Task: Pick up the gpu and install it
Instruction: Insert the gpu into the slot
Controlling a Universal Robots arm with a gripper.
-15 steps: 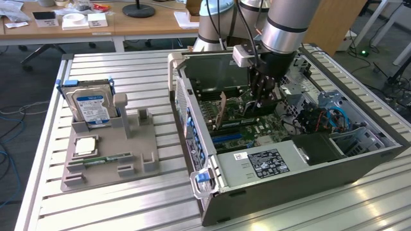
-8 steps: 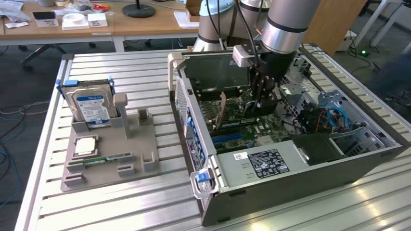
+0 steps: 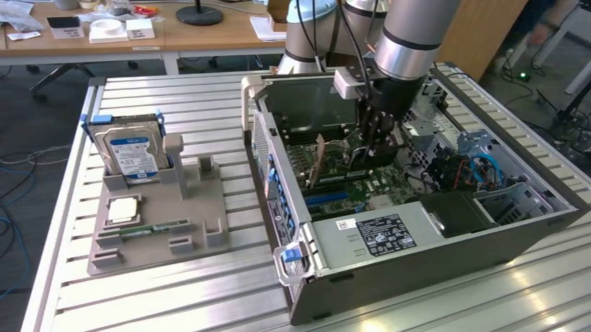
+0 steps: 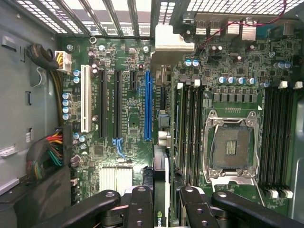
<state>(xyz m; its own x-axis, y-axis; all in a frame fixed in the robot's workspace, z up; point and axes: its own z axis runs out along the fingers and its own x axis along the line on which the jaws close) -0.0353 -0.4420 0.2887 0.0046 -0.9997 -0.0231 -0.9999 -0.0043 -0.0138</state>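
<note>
Silver-bracketed gpu (image 4: 160,173) in pincer (image 4: 165,191), markings illegible

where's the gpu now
In the wrist view the gpu hangs edge-on between the jaws of the gripper, inside the case, over the motherboard between the blue slot and the memory slots.

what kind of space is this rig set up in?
Looks like a robotics lab or workshop: an aluminium-slat bench carrying an open PC case, the gripper holding the gpu over its motherboard, cluttered wooden desks behind.
</note>
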